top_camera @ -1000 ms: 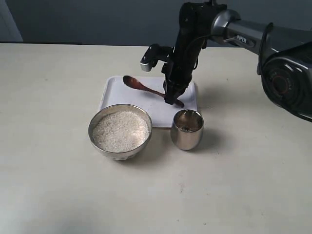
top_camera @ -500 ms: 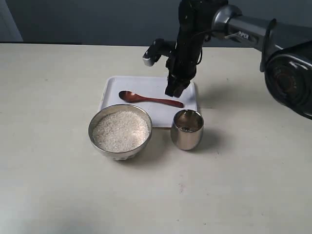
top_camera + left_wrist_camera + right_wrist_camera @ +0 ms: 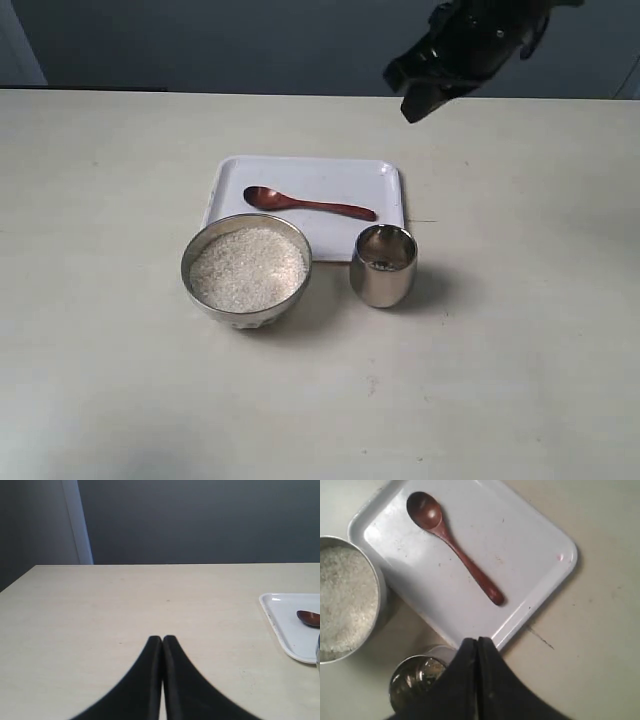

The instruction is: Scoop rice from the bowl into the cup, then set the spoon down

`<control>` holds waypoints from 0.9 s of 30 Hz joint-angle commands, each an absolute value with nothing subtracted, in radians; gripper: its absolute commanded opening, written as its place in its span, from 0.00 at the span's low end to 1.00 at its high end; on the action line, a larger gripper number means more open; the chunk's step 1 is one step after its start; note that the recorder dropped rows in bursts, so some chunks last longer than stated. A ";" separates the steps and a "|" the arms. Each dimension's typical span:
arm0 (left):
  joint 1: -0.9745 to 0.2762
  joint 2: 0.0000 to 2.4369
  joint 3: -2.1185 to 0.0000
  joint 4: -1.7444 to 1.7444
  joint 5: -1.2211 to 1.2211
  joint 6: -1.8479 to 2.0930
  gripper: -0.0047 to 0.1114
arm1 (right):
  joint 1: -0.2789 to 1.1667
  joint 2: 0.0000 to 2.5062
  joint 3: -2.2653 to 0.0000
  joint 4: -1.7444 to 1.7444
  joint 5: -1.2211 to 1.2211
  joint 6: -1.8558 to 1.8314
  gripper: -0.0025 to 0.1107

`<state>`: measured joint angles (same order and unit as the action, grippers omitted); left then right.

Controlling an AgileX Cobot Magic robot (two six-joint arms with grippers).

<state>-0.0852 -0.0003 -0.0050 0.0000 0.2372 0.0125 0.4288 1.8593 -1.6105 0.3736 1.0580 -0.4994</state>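
My right tool (image 3: 413, 102) has swung up to the upper right, tips pressed together, empty. Nearest: bowl (image 3: 186, 270) of rice (image 3: 246, 268) left, cup (image 3: 384, 282) right. Behind them the spoon (image 3: 310, 205) lies across the white tray (image 3: 300, 172), handle end rightward, toward that tool. My left tool (image 3: 162, 639) is pressed together too.

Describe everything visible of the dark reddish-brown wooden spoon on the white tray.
The dark reddish-brown wooden spoon is slim, with a small oval bowl and a long thin handle. Its surface looks smooth and faintly glossy. It lies flat on the white rectangular tray, hollow side up, and looks empty. In the exterior view its bowl points left and its handle right. Only the tray touches it.
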 commanded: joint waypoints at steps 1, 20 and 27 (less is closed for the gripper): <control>-0.093 0.000 0.000 0.000 0.233 0.010 0.04 | 0.419 1.549 -1.241 0.456 0.658 -0.433 0.01; -0.093 0.000 0.000 0.000 0.233 0.010 0.04 | 0.419 1.000 -0.576 0.471 0.389 -0.437 0.01; -0.093 0.000 0.000 0.000 0.233 0.010 0.04 | 0.336 0.871 -0.470 0.422 0.181 -0.437 0.01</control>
